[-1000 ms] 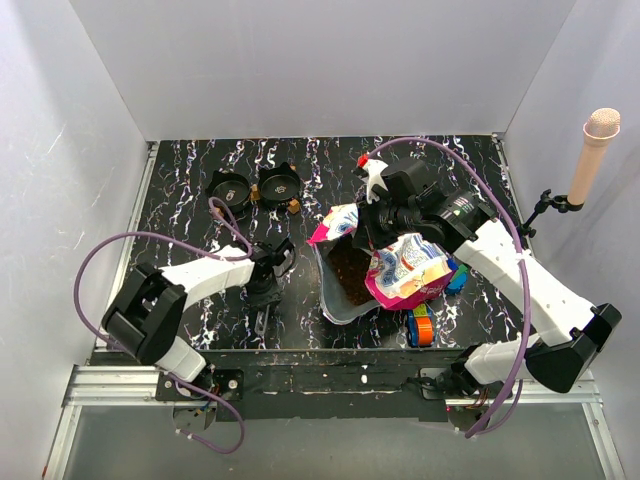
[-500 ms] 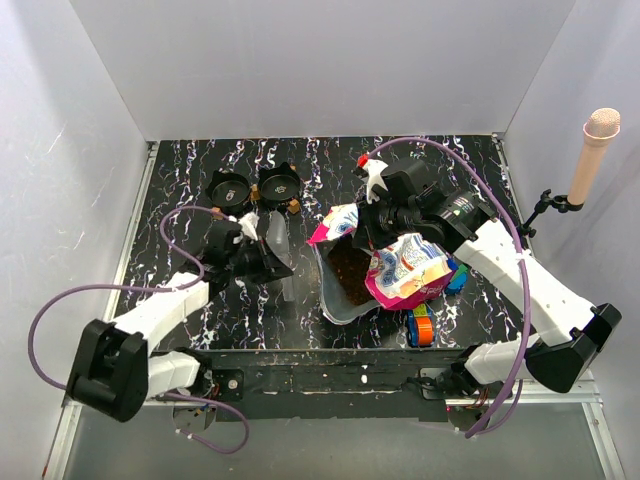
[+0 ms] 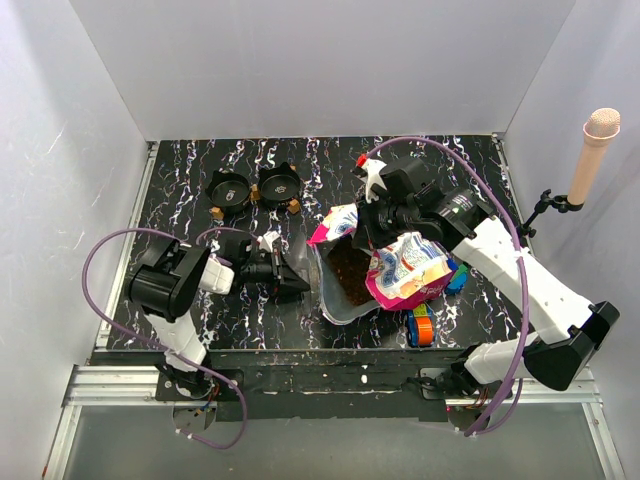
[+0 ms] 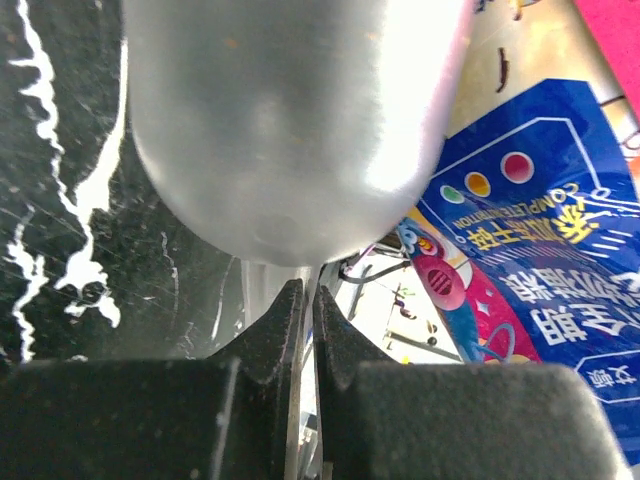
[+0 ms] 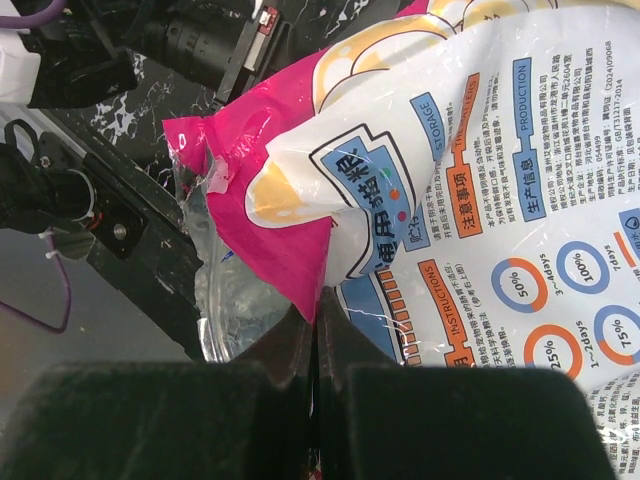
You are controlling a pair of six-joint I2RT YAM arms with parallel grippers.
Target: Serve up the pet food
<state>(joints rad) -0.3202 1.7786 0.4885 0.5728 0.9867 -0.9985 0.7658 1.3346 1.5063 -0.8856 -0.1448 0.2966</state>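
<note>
Far left on the tabletop (image 3: 180, 215), two black bowls (image 3: 228, 187) are sitting well apart from the food. I can't make out any kibble in them, so I'm judging nothing's served yet. My left tool (image 4: 303, 290) is pinching shut on the thin handle of the clear plastic scoop (image 4: 290, 130), just left of the bag (image 3: 405, 270); can't tell if it's loaded. The pet food (image 3: 348, 272) is lying in the open bag mouth. My right tool (image 5: 315, 310) is clamping shut on the bag's edge. Left to do: scoop, carry, dump into bowls.
</note>
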